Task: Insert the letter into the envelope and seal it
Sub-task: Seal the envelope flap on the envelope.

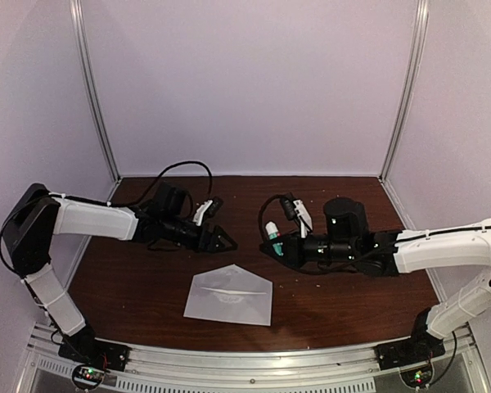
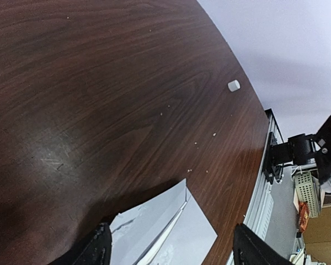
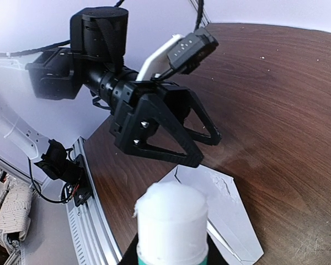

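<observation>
- No readable writing anywhere. The glue stick (image 3: 171, 222) has a plain white cap and a teal body, and any label on it is too small or blurry to make out.
- Left gripper (image 1: 226, 240): jaws are wide apart with nothing in them. In the left wrist view the two black fingers (image 2: 96, 249) sit at the bottom corners of the frame, and all you see between them is table (image 1: 352, 303) and paper.
- Right gripper (image 1: 280, 248): clamped on the glue stick, with the cap sticking up out of the jaws. The two grippers face each other, tips near each other but apart.
- The envelope (image 1: 229, 301) lies flat on the table, just on the near side of both sets of jaws and roughly under the gap between them. Neither gripper touches it. From the left wrist cam one corner of it shows between the open fingers, lower down.
- Its long axis runs left to right, a bit skewed, and the pointed flap aims away from the arm bases, toward that gap.
- There's a wrinkled patch near one end of it in the right wrist view.
- A small white bit (image 2: 233, 85) sits on the table well ahead of the left jaws, plus a few crumbs.
</observation>
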Controlling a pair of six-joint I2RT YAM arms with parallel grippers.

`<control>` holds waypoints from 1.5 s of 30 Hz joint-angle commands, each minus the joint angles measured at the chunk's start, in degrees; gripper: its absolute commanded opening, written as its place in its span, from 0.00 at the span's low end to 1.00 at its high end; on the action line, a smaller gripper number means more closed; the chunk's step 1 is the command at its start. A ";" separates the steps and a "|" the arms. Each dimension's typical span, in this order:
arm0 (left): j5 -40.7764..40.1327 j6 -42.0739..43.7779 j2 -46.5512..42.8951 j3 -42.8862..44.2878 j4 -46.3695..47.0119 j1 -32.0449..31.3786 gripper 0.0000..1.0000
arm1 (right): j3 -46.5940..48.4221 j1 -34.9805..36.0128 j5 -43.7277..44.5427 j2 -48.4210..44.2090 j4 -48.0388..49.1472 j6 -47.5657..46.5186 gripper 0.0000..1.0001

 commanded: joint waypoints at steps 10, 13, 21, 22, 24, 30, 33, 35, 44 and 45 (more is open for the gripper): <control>1.39 5.68 14.28 11.12 -5.93 2.19 0.77 | -1.34 -1.65 -1.64 -1.31 3.41 1.44 0.05; 1.66 6.50 15.70 11.76 -7.87 2.19 0.77 | -1.54 -1.87 -1.74 -1.18 3.47 1.59 0.05; 5.59 7.81 15.45 10.04 -11.66 1.93 0.77 | -1.57 -2.14 -2.26 -0.59 3.88 1.64 0.05; 5.92 8.01 15.37 9.72 -12.11 1.81 0.77 | -1.52 -2.10 -2.45 -0.49 3.89 1.72 0.05; 6.65 8.76 15.11 9.51 -12.99 1.37 0.77 | -1.43 -2.11 -2.71 -0.32 3.93 1.72 0.05; 7.10 10.82 13.72 9.38 -16.02 -0.06 0.76 | -1.43 -2.10 -2.85 -0.41 3.81 1.83 0.05; 7.19 11.35 12.30 8.79 -16.68 -0.39 0.76 | -1.72 -2.10 -2.86 -0.69 3.78 2.09 0.05; 7.60 11.52 11.30 8.26 -16.68 -0.69 0.76 | -2.01 -2.10 -2.56 -0.90 3.89 2.31 0.05; 8.38 11.52 8.49 5.75 -17.13 -2.38 0.76 | -2.98 -2.10 -2.45 -1.73 3.74 2.95 0.05; 8.28 11.44 8.03 5.39 -17.16 -2.69 0.76 | -3.13 -2.10 -2.30 -1.90 3.72 3.02 0.05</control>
